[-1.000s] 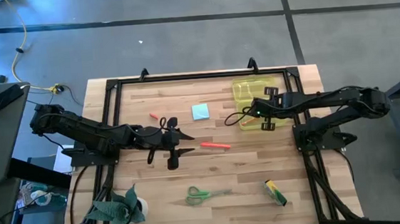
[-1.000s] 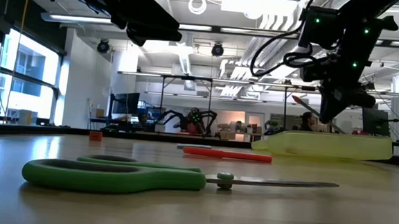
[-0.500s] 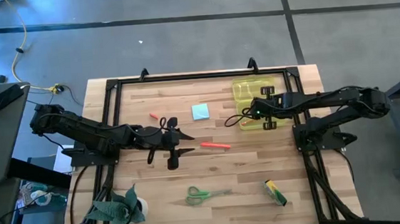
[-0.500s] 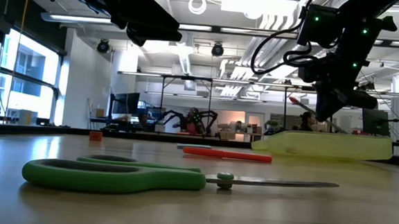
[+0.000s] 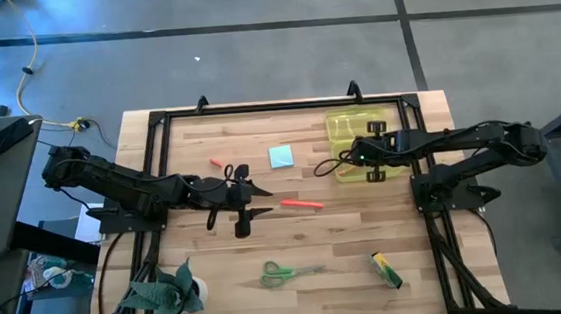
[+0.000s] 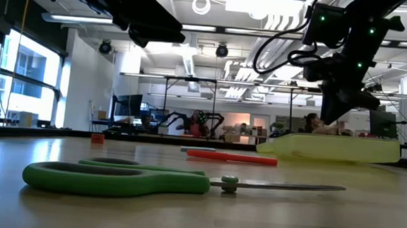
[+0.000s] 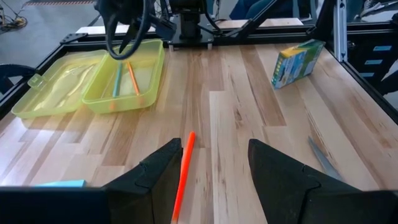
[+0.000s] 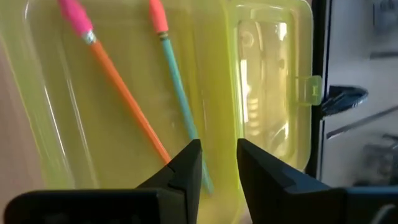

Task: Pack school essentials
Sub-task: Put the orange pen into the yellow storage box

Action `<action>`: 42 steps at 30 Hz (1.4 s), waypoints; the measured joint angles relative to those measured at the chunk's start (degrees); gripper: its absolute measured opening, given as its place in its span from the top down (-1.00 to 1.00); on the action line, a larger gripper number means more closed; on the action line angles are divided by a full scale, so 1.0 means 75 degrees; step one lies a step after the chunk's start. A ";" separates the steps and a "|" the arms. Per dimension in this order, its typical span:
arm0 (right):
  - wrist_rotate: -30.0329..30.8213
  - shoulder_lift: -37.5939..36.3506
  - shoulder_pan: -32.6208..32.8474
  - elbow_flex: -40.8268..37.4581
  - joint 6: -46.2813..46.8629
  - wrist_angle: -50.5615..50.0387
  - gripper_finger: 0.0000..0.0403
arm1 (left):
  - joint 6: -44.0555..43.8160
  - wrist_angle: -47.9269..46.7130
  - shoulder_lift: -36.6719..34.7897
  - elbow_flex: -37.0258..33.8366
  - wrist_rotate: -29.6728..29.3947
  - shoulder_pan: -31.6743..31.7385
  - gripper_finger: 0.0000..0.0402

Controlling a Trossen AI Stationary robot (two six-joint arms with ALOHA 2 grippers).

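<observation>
Yellow translucent plastic case (image 5: 352,139) lies open at the far right of the wooden table (image 5: 301,286), and the right gripper (image 5: 372,155) hangs above its tray half. In the right wrist view its two dark fingers (image 8: 186,168) stand a little apart and hold nothing; they cover the lower ends of an orange pencil with a pink eraser (image 8: 121,93) and a teal pencil with an orange eraser (image 8: 177,87), both lying loose in the tray. From the high view the teal pencil is hard to make out.

Left gripper (image 5: 241,202) hovers over the table's middle, fingers parted and empty. A red-orange marker (image 5: 302,204) lies just beside it, toward the right arm; in the left wrist view the fingers hide its near end.

Green-handled scissors (image 5: 282,272) lie near the front edge, well apart from both grippers, and a yellow-green stationery box (image 5: 386,269) lies to their right. A light-blue note pad (image 5: 280,156) and a tiny red piece (image 5: 216,162) sit farther back. A green leafy plant (image 5: 161,292) stands at the front left corner, partly cut off.
</observation>
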 joint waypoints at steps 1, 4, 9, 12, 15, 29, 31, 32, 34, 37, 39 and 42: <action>-0.0011 0.0000 0.0003 0.0019 0.0236 0.0004 0.53 | 0.0000 -0.0022 0.0000 0.0000 0.0000 0.0000 0.13; -0.0238 0.0000 0.0003 0.0116 0.0894 -0.0008 0.53 | 0.0000 -0.0109 0.0000 0.0000 0.0000 0.0000 0.13; -0.0682 -0.0003 0.0194 0.0379 0.1612 0.0004 0.53 | 0.0000 -0.0302 0.0000 0.0000 -0.0003 0.0003 0.13; -0.0786 -0.0003 0.0525 0.0527 0.1960 0.0129 0.53 | 0.0000 -0.0414 0.0000 0.0000 -0.0034 0.0001 0.13; -0.1193 -0.0003 0.0900 0.0603 0.2322 0.0597 0.53 | -0.0011 -0.0607 0.0000 0.0005 -0.0104 0.0001 0.13; -0.2056 -0.0006 0.1871 0.0603 0.3112 0.4138 0.53 | -0.0436 -0.2099 -0.0216 0.0055 -0.0951 0.0077 0.13; -0.2123 0.0012 0.1871 0.0603 0.3105 0.4222 0.53 | -0.0812 -0.2979 -0.0393 0.0225 -0.1016 0.0178 0.13; -0.2182 0.0058 0.1871 0.0605 0.3110 0.4279 0.53 | -0.1045 -0.3472 -0.0490 0.0344 -0.1048 0.0229 0.13; -0.2242 0.0160 0.1871 0.0606 0.3141 0.4248 0.53 | -0.1505 -0.4170 -0.0635 0.0567 -0.1140 0.0299 0.13; -0.2413 0.0495 0.1868 0.0615 0.3163 0.4288 0.53 | -0.1801 -0.4770 -0.0825 0.0602 -0.1276 0.0332 0.13; -0.2471 0.0790 0.1869 0.0692 0.3161 0.4143 0.53 | -0.1799 -0.4864 -0.0857 0.0612 -0.1320 0.0332 0.13; -0.2499 0.1343 0.1915 0.1084 0.3158 0.3855 0.53 | -0.1793 -0.5145 -0.0874 0.0609 -0.1323 0.0332 0.13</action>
